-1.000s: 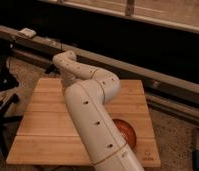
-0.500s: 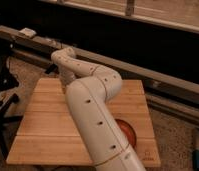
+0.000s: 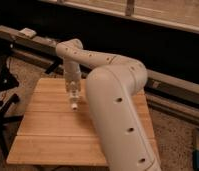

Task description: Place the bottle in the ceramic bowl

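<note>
My gripper (image 3: 73,95) hangs from the arm's wrist, pointing down over the back middle of the wooden table (image 3: 48,135). It is shut on the bottle (image 3: 74,104), a small slim whitish thing whose lower end pokes out below the fingertips, well clear of the tabletop. The ceramic bowl is hidden, with the arm's thick pale link (image 3: 120,115) covering the right part of the table.
A dark rail (image 3: 38,45) with a small light box (image 3: 28,33) on it runs behind the table. Black stand legs (image 3: 5,107) are at the table's left. The floor beyond is speckled.
The fingers have closed around the bottle. The big arm link has swung right and toward the camera, covering the bowl that showed at the table's right front.
</note>
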Robot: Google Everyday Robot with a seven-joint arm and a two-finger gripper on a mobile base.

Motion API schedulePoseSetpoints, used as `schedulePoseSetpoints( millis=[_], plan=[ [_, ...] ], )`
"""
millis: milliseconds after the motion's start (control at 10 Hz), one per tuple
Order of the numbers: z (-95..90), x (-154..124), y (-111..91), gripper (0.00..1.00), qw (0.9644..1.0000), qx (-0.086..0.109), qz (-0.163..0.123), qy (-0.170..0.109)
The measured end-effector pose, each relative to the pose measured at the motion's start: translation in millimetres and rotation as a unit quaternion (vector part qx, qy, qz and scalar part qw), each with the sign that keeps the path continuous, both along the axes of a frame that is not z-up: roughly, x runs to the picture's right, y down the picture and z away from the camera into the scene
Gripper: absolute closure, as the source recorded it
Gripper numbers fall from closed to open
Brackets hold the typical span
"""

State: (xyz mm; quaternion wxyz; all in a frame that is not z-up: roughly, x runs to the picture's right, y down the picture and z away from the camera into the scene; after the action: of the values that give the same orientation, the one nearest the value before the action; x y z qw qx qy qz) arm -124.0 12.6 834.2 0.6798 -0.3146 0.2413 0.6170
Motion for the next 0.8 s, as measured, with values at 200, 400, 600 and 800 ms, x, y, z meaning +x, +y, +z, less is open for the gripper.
schedulePoseSetpoints(
  millis=[200, 400, 600, 800],
  plan=[
    [-37.5, 36, 15, 1.0, 0.9998, 0.005, 0.013, 0.013],
    [-70.7, 67, 32, 1.0, 0.999, 0.007, 0.03, 0.032],
    [-103.6, 97, 57, 1.0, 0.9964, 0.004, 0.059, 0.061],
    [-131.6, 121, 84, 1.0, 0.9913, -0.009, 0.089, 0.096]
  ],
)
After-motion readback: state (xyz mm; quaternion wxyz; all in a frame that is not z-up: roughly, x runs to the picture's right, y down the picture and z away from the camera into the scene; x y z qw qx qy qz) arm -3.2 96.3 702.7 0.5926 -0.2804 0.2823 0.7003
